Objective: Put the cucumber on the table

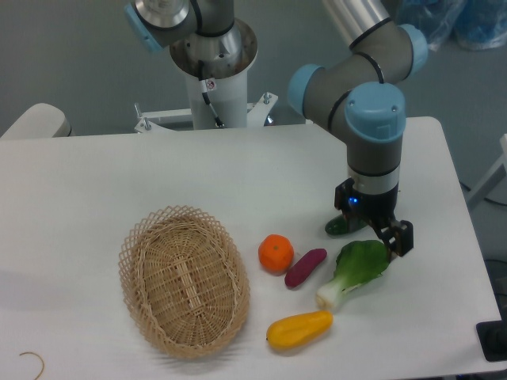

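on the large white smooth counter (238, 174), the small dark green glossy cucumber (337, 226) lies mostly hidden behind the black two-finger tool (372, 226), just beside the leafy bok choy (360, 265). the tool looks spread and released, so the placing seems done, with only withdrawal left.

Oval wicker basket (184, 281) at lower left, nothing visible inside. Orange (276, 253) to its right, purple sweet potato (305, 267) touching or just beside the orange. Bok choy (356, 271) right of the sweet potato, white stalk pointing down-left. Yellow squash-like vegetable (299, 329) below them, near front edge.
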Controlling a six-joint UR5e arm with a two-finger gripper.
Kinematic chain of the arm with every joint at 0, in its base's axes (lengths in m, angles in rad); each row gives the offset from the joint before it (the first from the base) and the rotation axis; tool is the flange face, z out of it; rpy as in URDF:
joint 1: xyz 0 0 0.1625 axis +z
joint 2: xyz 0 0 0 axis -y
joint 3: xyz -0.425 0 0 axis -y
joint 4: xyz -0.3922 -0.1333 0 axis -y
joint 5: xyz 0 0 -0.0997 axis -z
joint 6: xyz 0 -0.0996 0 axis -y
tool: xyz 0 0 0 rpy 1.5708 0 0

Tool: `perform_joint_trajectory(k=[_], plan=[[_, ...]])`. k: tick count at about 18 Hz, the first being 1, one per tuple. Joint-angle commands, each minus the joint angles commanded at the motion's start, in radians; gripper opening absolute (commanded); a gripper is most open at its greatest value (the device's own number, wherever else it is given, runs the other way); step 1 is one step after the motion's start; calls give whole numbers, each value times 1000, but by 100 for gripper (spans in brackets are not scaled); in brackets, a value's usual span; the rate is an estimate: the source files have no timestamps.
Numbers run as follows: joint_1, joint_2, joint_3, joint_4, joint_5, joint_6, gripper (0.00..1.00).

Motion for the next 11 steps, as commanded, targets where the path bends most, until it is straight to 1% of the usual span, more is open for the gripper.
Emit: perform_joint_trajectory(k=[2, 4, 5, 9, 10, 11], plan=[[-12, 5, 37, -63, -2, -9, 100], [-12, 11, 77, -144, -2, -43, 100], [-12, 15, 94, -193, -2, -44, 100], [-2, 46, 173, -437, 21, -38, 100], [-2, 61, 178, -484, 38, -31, 100], [-2, 75, 178, -520, 47, -28, 100]])
